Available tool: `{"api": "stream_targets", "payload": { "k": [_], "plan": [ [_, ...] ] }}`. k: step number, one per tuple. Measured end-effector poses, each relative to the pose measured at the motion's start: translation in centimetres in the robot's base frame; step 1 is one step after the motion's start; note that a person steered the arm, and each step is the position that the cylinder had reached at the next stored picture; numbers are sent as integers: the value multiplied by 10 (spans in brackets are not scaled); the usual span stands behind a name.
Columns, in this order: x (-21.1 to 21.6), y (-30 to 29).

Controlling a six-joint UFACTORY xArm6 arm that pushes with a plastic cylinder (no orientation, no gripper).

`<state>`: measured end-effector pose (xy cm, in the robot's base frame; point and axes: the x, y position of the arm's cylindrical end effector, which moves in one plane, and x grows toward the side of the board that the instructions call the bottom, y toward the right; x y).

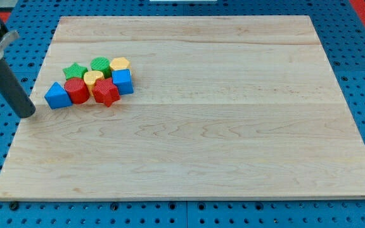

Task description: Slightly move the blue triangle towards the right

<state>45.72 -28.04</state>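
A pale wooden desk (220, 126) rests on blue pegboard (360, 63). The blue triangle (57, 96) sits at the block cluster's left end, touching a red cylinder (76, 90). My tip (28, 114), a plain rod with no claw, stands just left of the triangle.

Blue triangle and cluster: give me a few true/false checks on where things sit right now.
1. My tip is at the view's left of the blue triangle. True.
2. The blue triangle sits alone, far from other blocks. False: it is right beside the red cylinder.
3. The blocks cluster in the board's upper left. True.
4. The blue cube is at the cluster's left end. False: it is at the right end.
5. The red star lies below the yellow blocks. True.
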Motion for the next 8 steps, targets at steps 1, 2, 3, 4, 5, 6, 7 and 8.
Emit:
{"api": "stream_targets", "payload": {
  "k": [1,2,3,4,5,6,7,8],
  "plan": [
    [-16,41],
    [-19,97],
    [-25,99],
    [-44,100],
    [-55,124],
    [-60,124],
    [-62,123],
    [-74,131]
  ]
}}
